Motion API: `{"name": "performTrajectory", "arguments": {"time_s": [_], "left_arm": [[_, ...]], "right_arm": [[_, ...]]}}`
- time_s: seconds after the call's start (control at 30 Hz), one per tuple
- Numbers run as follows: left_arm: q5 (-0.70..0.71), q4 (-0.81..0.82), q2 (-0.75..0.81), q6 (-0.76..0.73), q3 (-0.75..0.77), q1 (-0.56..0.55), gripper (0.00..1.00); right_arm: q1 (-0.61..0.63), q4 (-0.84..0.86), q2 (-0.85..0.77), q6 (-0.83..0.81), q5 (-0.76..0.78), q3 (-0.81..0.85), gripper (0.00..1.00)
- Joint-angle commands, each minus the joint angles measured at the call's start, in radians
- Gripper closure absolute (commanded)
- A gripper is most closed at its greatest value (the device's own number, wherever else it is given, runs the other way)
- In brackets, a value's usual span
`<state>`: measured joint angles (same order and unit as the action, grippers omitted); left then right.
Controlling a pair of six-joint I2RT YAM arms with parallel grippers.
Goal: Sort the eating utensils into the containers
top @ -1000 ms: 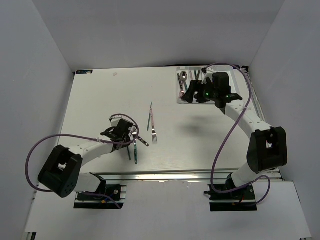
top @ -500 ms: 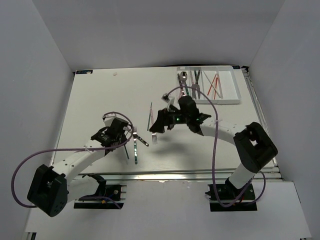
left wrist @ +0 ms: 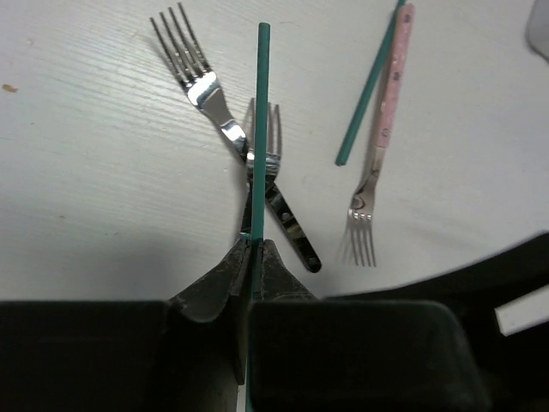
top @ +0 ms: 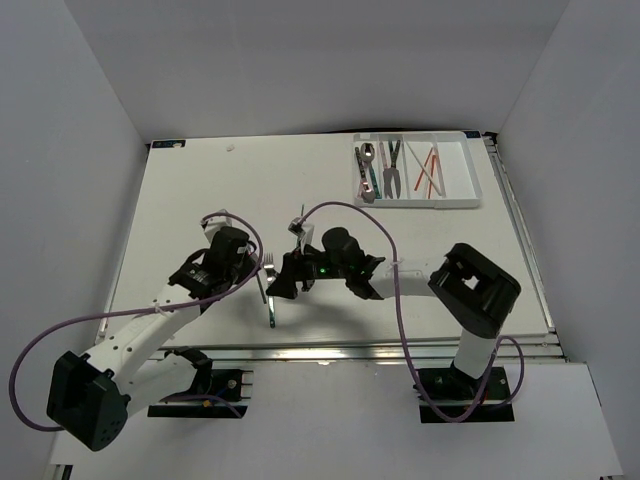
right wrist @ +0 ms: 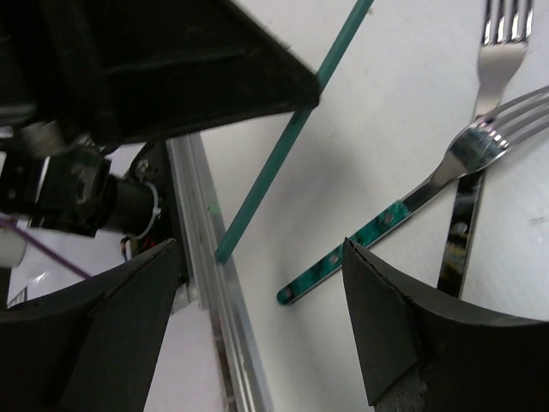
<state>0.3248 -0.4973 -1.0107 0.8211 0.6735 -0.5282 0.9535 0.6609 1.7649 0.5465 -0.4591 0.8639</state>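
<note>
**Teal chopstick pinched above a knot of forks**

On the white tabletop [top: 200,200], boxed in by white walls, we see the left end effector [left wrist: 256,245] clamped on a teal chopstick [left wrist: 259,129] above two crossed forks [left wrist: 199,81]. A pink-handled fork [left wrist: 382,154] and a second teal chopstick [left wrist: 367,94] lie just beside them. The right end effector [right wrist: 262,257] gapes wide, empty, close by. From above, both arms cover most of this cluster. The tray [top: 460,165] in the far right corner holds utensils too small to tell apart.
</note>
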Motion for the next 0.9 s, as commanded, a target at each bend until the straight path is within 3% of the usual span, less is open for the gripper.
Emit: {"name": "performTrajectory", "arguments": {"time_s": [0.0,0.3,0.37,0.4,0.5,0.53,0.57,0.63,0.67,0.7,0.73,0.83,0.87], "left_arm": [[-0.069,0.029,0.032,0.007,0.051,-0.003,1.0],[-0.133,0.083,0.044,0.03,0.044,-0.003,1.0],[-0.142,0.095,0.046,0.035,0.041,-0.003,1.0],[-0.145,0.101,0.046,0.035,0.04,-0.003,1.0],[-0.139,0.109,0.046,0.033,0.049,-0.003,1.0],[-0.133,0.108,0.044,0.032,0.064,-0.003,1.0],[-0.116,0.091,0.038,0.023,0.076,-0.003,0.92],[-0.093,0.057,0.032,0.009,0.119,-0.003,0.62],[-0.054,0.037,0.027,-0.002,0.138,-0.001,0.29],[-0.031,0.013,0.023,-0.01,0.159,-0.003,0.08],[0.0,-0.041,0.02,-0.02,0.207,-0.003,0.02],[0.121,-0.122,0.023,-0.072,0.268,-0.003,0.02],[0.15,-0.136,0.027,-0.098,0.293,-0.001,0.02]], "right_arm": [[0.001,0.049,0.043,-0.019,0.057,0.075,0.2],[0.001,0.052,0.128,-0.002,0.013,0.167,0.29],[0.001,0.077,0.137,0.01,-0.016,0.169,0.39],[0.001,0.092,0.146,0.021,-0.029,0.175,0.52],[-0.009,0.088,0.148,0.03,-0.043,0.173,0.74],[-0.013,0.082,0.142,0.036,-0.032,0.161,1.0],[-0.03,0.072,0.134,0.039,-0.02,0.15,1.0],[-0.057,0.036,0.097,0.043,0.014,0.118,1.0],[-0.091,0.016,0.064,0.04,0.028,0.106,1.0],[-0.11,-0.006,0.045,0.03,0.04,0.097,1.0],[-0.133,-0.08,0.027,0.017,0.072,0.092,1.0],[-0.244,-0.26,-0.021,-0.078,0.187,0.131,1.0],[-0.31,-0.417,-0.021,-0.112,0.232,0.161,1.0]]}}
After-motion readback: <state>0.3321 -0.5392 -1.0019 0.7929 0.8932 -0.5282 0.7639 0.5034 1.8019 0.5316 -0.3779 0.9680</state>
